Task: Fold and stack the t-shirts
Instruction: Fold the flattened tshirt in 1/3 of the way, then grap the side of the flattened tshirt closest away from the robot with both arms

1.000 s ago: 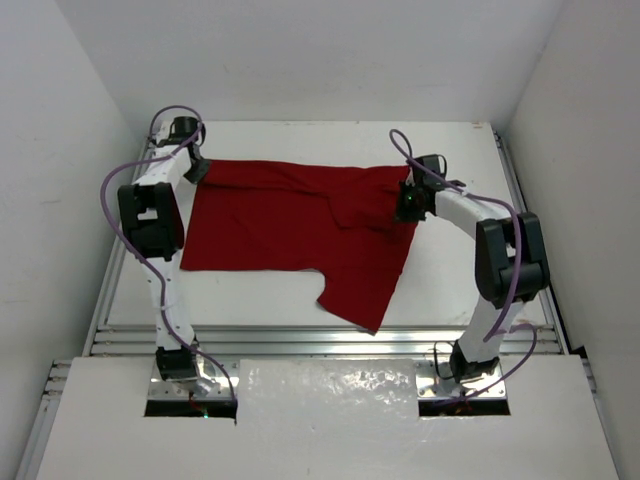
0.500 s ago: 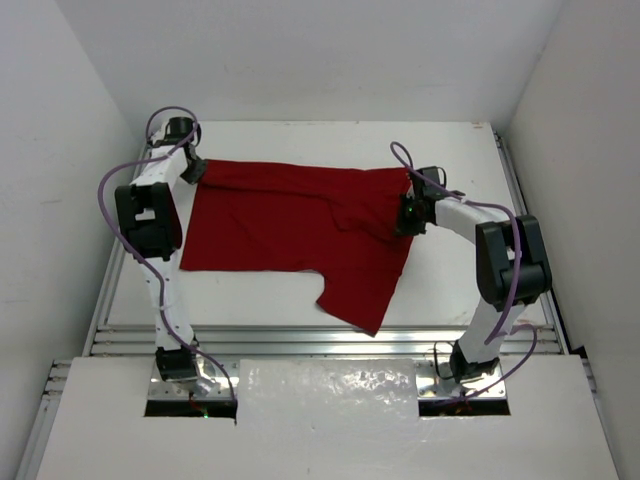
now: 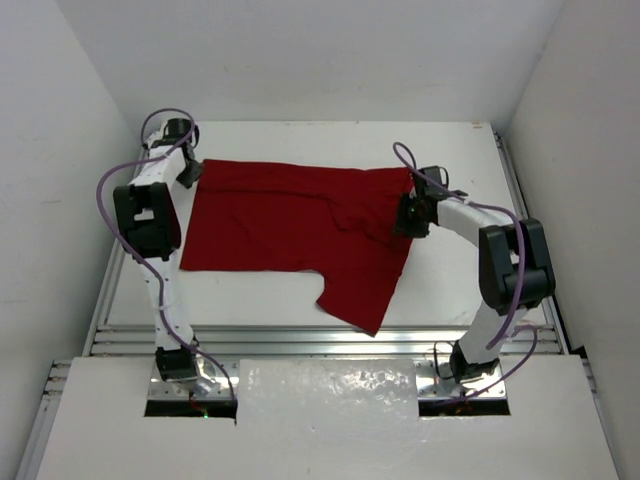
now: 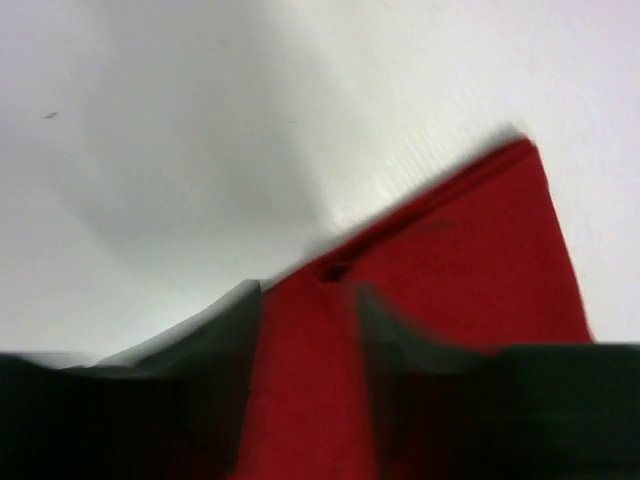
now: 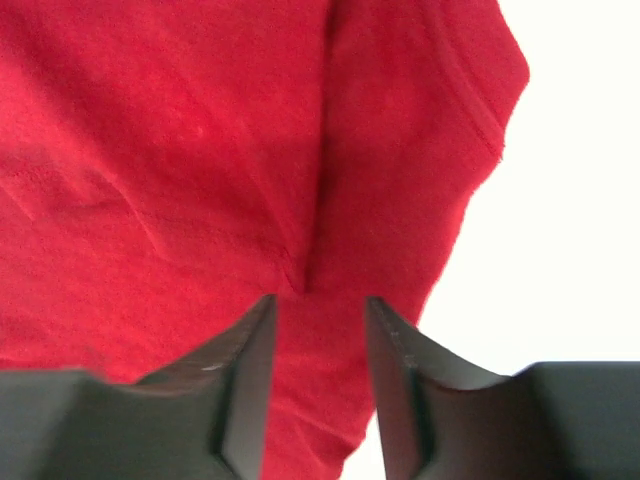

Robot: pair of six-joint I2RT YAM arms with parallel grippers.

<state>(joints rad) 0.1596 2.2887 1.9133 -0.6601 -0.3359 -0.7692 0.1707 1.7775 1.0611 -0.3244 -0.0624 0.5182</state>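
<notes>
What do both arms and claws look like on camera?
The left arm and right arm have white links, bulky black joint housings and a looping purple cable each. The left claw and right claw have dark, tapered fingers.

Robot lab cell: white enclosure walls [image 3: 300,60], aluminium-railed table [image 3: 455,275].

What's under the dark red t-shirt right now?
Only the white table top shows around the dark red short-sleeved fabric t-shirt, which lies spread on it. Anything beneath the fabric is hidden.

Bright, even overhead light; left wrist view blurred (right wrist sharper).
</notes>
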